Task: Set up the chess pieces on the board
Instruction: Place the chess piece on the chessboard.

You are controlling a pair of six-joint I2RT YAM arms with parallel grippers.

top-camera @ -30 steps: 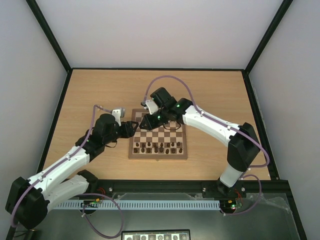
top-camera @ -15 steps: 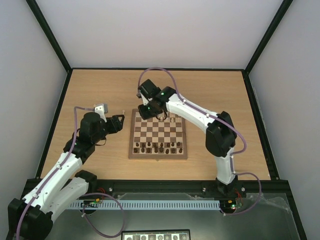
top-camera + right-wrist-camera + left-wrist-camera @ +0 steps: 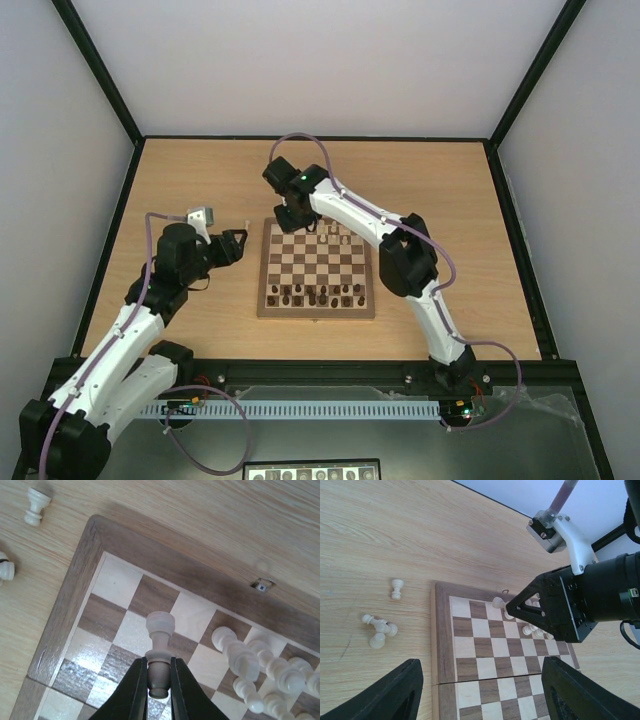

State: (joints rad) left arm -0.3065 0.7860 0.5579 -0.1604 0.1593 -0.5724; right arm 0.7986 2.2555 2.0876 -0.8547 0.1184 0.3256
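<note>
Board [image 3: 318, 265]: one, flat on table [image 3: 200, 180], between the arms. Right gripper [image 3: 159, 672]: jaws closed on one pale piece [image 3: 159, 642], base turned toward the board's far-left squares; the piece is held. Left gripper [image 3: 481, 672]: jaws wide apart, empty, by the board's left edge. Pale row [image 3: 250, 672]: crowded along the far edge, too close to count. Loose man [image 3: 396, 589]: one, on its side on the table off the far-left corner. Heap [image 3: 380, 629]: two or three pale men lying nearby. Dark men [image 3: 315, 295]: near two rows, too small to count.

Bright, even light; soft shadows; the board [image 3: 116, 582] glints, corners perhaps blurred.
</note>
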